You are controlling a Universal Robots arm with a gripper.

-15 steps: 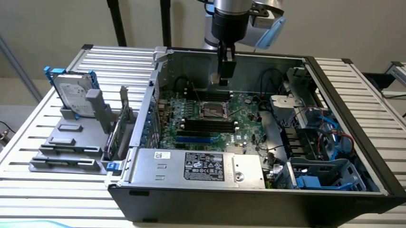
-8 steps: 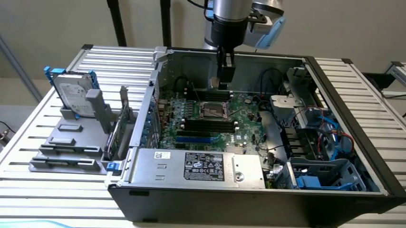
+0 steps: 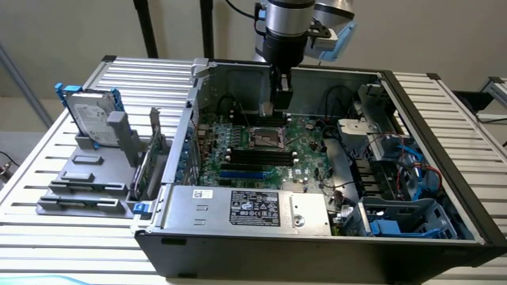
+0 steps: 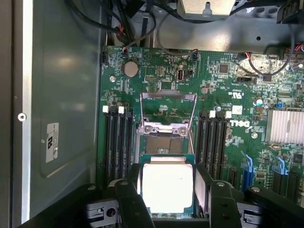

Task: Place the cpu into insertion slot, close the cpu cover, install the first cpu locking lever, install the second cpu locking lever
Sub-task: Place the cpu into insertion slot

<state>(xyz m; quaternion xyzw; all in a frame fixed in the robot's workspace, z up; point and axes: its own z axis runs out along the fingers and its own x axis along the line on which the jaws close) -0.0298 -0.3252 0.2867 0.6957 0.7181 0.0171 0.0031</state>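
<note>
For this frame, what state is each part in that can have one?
cpu: gripped between the fingers, not in the slot.
fingers: closed on the cpu's two sides.
insertion slot: empty, contacts exposed.
cpu cover: swung open, off the slot.

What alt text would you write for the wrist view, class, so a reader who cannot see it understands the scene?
The claw grips the cpu, a pale square chip, between its fingers over a green motherboard. Beyond it lies the insertion slot, uncovered, with the cpu cover swung open and black memory slots flanking it.
</note>
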